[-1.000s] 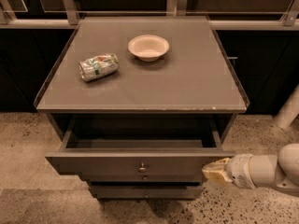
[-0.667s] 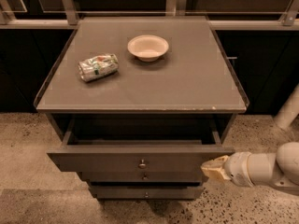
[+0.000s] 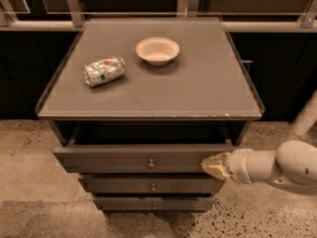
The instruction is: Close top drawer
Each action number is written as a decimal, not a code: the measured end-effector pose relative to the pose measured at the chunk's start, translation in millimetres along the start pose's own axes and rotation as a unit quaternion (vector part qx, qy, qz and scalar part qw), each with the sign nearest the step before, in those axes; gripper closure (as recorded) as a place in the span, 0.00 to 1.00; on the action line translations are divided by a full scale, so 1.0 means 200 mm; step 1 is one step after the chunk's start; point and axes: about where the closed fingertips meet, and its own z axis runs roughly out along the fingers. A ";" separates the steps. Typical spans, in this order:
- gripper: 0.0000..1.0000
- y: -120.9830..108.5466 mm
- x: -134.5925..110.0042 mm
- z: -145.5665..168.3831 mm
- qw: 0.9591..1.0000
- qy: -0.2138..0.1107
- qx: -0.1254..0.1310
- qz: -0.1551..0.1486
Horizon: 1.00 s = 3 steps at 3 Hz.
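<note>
3 grey drawer fronts face the camera on a low cabinet standing on a speckled floor. At the left of the cabinet's flat top lies a crushed can on its side; to its right, nearer the back edge and well apart from the can, sits a pale empty bowl. Below the top, the top drawer stands partly pulled out, a dark gap showing above its front, with 1 small round knob at centre. The middle drawer and bottom drawer beneath it sit further back, each with its own small knob. At the right end of the top drawer's front, the gripper touches the panel with its tan tip, well right of the knob; the claw is together. Nothing stands between the tip and the drawer. The white arm reaches in from the right edge, level with the drawer front, and a pale post rises behind it.
</note>
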 end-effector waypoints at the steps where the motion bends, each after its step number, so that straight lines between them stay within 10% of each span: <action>1: 1.00 0.00 0.00 0.00 1.000 0.000 0.000 0.000; 3: 1.00 -0.02 -0.10 0.06 1.000 -0.013 0.007 -0.019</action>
